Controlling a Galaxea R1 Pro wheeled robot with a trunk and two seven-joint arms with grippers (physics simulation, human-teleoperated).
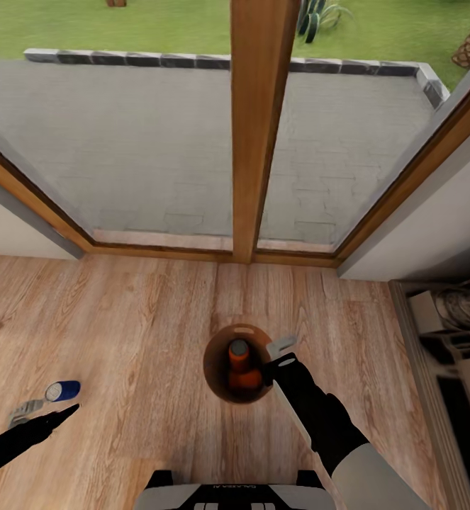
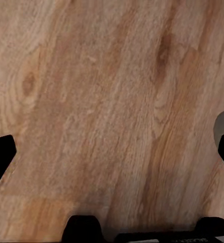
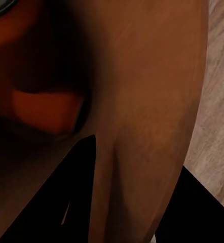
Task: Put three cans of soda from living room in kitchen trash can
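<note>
Beside bin [image 1: 220, 379]: blue can [image 1: 63, 390] on floor [image 1: 142, 319], light, thin-walled, slick; grasp mid-body. Left gripper [image 1: 70, 411] spread, empty; right gripper [image 1: 277, 358] clamps bin rim. Orange cans [image 1: 240, 365] inside.

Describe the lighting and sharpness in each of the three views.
Head view: evenly lit, soft render, with the trash can interior shaded around an orange can. Left wrist view: sharp wood floor, dark gripper fingers at both side edges. Right wrist view: very dim, bin wall close and blurred.

Right pincer [image 1: 281, 354] jaws astride bin rim
</note>
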